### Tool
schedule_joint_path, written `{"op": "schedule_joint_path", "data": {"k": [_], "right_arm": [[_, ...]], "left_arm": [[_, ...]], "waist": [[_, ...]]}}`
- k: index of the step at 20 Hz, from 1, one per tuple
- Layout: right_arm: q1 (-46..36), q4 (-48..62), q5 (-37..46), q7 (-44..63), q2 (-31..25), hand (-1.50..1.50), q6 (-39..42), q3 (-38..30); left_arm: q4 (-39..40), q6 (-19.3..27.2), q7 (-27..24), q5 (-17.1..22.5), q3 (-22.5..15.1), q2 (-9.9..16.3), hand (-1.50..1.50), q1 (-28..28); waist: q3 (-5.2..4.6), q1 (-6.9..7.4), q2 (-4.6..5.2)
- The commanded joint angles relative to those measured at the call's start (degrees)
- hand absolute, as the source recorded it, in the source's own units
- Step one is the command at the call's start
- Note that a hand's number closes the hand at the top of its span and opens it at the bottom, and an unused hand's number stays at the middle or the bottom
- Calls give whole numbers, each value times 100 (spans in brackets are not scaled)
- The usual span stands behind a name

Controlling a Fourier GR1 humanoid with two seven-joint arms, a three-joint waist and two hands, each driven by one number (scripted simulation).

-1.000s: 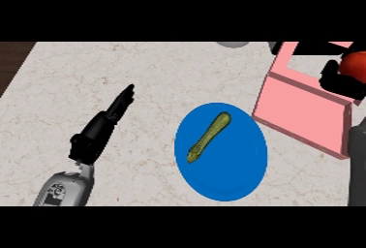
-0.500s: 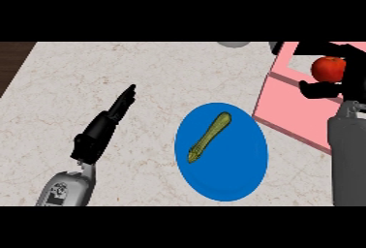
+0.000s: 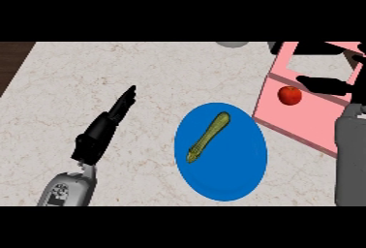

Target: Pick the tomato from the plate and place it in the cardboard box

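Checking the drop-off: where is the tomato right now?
The tomato lies inside the pink box at the head view's right, just left of the right hand, beyond the blue plate.

- We see a red tomato (image 3: 289, 95) lying inside the pink box (image 3: 300, 123) at the right of the counter (image 3: 85, 72).
- Our right hand (image 3: 325, 85) is above the box, fingers spread and straight, apart from the tomato.
- A blue plate (image 3: 232, 179) sits beside the box, near its left edge, with a long green vegetable (image 3: 208, 137) lying on it at a slant.
- Our left hand (image 3: 107, 126) rests on the counter at the left with straight fingers, well apart from the plate.
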Motion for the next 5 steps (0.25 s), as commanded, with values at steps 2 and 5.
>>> {"op": "schedule_joint_path", "data": {"k": [2,5], "right_arm": [[241,-451,-1280,-817,185,-150,-587,-726],[549,-809,-2095,-1102,23,-150,-290,-1124]], "left_arm": [[1,43,203,23,24,-89,0,-134],[105,-40,-217,-52,6,15,0,168]], "waist": [[5,-97,-16],[-2,-90,-22]]}}
